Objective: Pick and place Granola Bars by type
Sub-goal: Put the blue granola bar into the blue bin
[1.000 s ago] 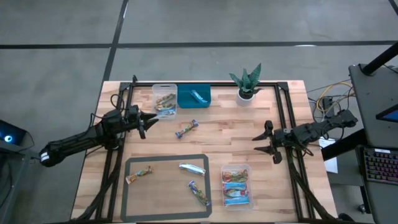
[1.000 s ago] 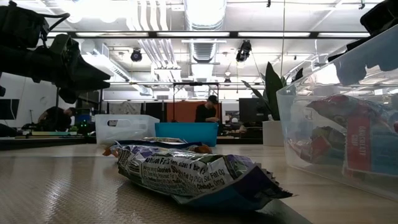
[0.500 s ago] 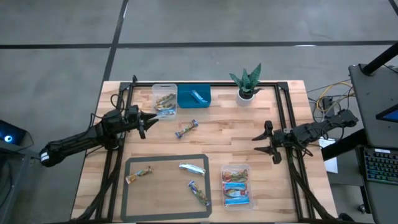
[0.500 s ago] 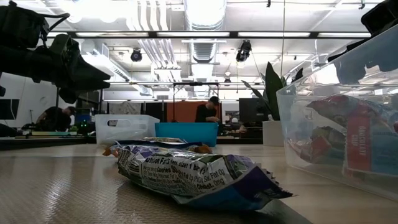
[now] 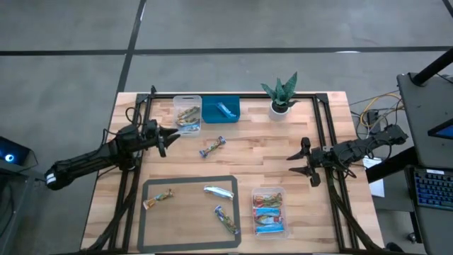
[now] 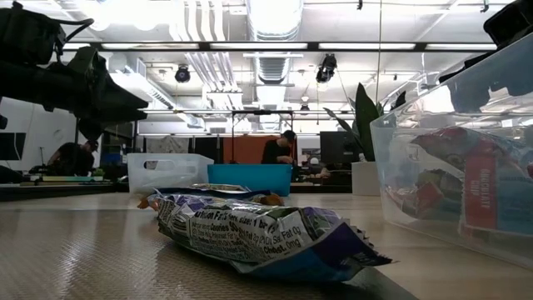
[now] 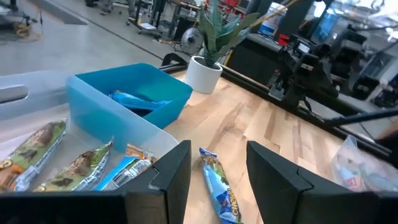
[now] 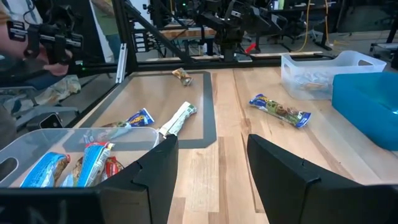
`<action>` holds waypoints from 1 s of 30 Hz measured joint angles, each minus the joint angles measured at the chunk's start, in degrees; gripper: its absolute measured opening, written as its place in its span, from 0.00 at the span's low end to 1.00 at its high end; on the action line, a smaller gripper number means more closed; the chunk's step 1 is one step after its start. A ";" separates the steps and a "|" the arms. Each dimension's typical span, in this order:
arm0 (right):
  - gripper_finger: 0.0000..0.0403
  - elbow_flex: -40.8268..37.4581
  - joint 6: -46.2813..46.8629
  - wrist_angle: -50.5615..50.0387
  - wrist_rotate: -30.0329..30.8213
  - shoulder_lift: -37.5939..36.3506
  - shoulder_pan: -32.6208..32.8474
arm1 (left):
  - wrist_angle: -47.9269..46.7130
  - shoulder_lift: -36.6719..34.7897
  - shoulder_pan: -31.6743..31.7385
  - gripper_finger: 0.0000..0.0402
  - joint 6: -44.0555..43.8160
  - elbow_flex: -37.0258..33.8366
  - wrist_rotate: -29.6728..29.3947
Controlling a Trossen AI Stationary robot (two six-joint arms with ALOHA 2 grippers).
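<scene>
Both hands hover empty, fingers parted — the left hand beside the clear tub of brown-green bars, the right hand over bare tabletop. One blue granola bar lies loose mid-table; three more rest on the grey mat — another tub holds blue-red ones.

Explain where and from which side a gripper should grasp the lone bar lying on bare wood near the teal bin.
Grip the lone bar across its narrow middle, from straight above: it lies flat and slanted, nothing touching it. The open left gripper is nearest.
</scene>
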 joint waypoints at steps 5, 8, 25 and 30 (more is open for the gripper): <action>0.45 0.00 -0.02 0.00 -0.05 0.00 0.04 | 0.56 0.23 -0.02 0.34 -5.66 -0.11 -2.03; 0.45 0.00 0.00 0.01 -0.05 0.00 0.04 | 0.89 0.24 0.04 0.34 -8.58 -0.13 -4.38; 0.45 0.00 -0.02 0.00 -0.03 0.00 0.01 | 1.37 0.41 -0.01 0.34 -1.75 4.55 -3.90; 0.45 0.00 -0.02 0.01 -0.02 0.00 0.00 | -3.72 1.70 0.02 0.35 5.49 10.85 -2.81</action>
